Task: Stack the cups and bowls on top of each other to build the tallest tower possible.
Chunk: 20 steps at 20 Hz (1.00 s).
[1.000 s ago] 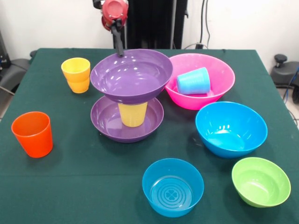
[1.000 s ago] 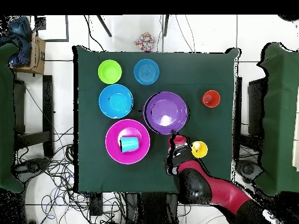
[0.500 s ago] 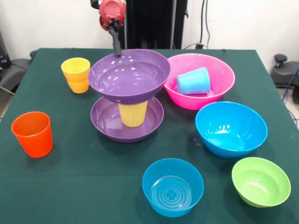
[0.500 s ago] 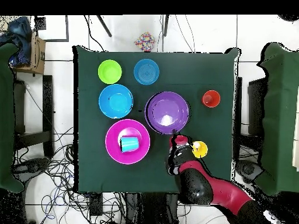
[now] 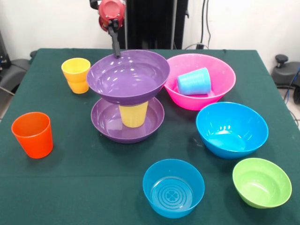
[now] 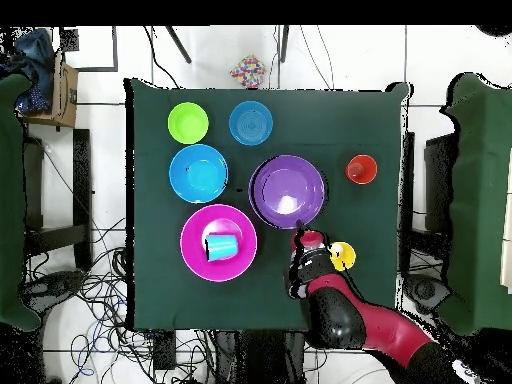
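— Where does the claw sit against the stack?

— The gripper [image 5: 115, 50] comes down at the far rim of the upper purple bowl [image 5: 128, 76]; a dark finger reaches that rim, and the gripper pinches it. That bowl is held over the pale yellow cup [image 5: 133, 114], which stands upright in the lower purple bowl [image 5: 107, 123].

— Any writing to read?

— None legible; only a moulded clover-like mark in the bottom of the small blue bowl [image 5: 173, 187].

— And the room around?

— The amber-yellow cups [image 5: 76, 75], nested, stand near the stack on one side; the pink bowl [image 5: 220, 75], with the light blue cup [image 5: 193, 81] lying in it, almost touches on the other. The orange cup [image 5: 32, 134] stands apart. The big blue bowl [image 5: 232, 129] and green bowl [image 5: 261, 182] sit toward the near corner of the green tablecloth [image 5: 84, 178].
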### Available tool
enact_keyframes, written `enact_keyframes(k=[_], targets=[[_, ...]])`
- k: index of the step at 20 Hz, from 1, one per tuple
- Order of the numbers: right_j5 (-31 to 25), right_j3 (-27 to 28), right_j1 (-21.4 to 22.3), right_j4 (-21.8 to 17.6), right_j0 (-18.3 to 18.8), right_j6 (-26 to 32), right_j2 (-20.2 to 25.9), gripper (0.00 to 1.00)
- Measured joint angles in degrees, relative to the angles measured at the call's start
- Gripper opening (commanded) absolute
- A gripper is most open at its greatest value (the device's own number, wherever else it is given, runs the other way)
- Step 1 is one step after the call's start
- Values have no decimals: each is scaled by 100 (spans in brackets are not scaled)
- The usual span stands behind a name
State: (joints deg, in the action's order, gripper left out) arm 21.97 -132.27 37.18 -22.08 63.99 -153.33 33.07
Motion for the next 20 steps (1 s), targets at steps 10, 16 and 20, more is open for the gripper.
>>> enact_keyframes(k=[10,16,20], targets=[[0,45,-126,-192,17,0,0,0],[0,46,-146,-204,18,0,0,0],[0,46,-146,-204,18,0,0,0]])
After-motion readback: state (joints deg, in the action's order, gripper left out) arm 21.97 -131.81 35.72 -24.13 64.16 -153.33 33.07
